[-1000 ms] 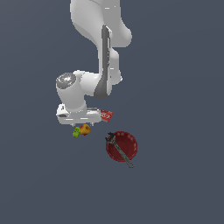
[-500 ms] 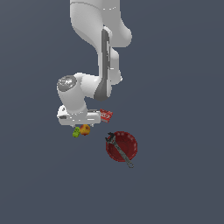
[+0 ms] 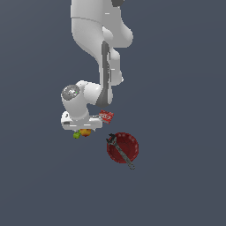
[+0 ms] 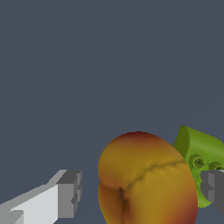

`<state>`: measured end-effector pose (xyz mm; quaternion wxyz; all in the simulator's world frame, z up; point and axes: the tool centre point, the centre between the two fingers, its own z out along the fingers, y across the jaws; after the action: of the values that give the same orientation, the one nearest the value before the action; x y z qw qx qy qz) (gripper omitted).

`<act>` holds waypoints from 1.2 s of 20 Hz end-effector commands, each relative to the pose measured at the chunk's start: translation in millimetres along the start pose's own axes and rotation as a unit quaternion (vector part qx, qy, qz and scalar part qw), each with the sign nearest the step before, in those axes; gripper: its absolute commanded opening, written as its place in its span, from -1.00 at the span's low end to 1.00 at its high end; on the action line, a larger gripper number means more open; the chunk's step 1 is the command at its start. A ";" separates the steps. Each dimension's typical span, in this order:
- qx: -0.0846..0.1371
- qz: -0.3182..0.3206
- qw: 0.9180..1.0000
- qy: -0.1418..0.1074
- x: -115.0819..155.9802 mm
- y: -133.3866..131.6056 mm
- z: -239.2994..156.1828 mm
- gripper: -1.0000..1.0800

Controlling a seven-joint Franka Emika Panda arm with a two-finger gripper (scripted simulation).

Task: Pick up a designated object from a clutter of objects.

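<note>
1. Plain slate-grey bench (image 3: 176, 66) fills both views, bare of any marking.
2. Wide apart stand the jaws of the gripper (image 4: 142, 192) – one finger (image 4: 68, 194) on each side of the fruit (image 4: 146, 179), with a clear gap on the one side; whether the other pad touches cannot be told.
3. Touching the fruit, just behind it in the wrist view, sits a lime-green block (image 4: 202, 159).
4. In the exterior view the fruit (image 3: 85, 132) peeks out under the white hand.
5. Near the fruit, toward the exterior view's right, lies a flat red box (image 3: 106, 116); farther that way – a dark red plate (image 3: 126, 143) with a grey wrench (image 3: 121, 151) across it.
</note>
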<state>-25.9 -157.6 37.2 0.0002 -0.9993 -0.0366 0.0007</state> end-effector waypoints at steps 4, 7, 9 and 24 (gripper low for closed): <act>0.000 0.000 1.000 0.001 0.7 0.2 3.7 -1.00; 0.000 0.000 1.000 0.001 0.7 0.2 3.7 -1.00; 0.000 0.000 1.000 0.001 0.7 0.2 3.7 -1.00; -0.001 0.001 1.000 0.002 1.3 -22.0 -23.2 -1.00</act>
<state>-26.6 -141.3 53.6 -0.0003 -0.9994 -0.0355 0.0000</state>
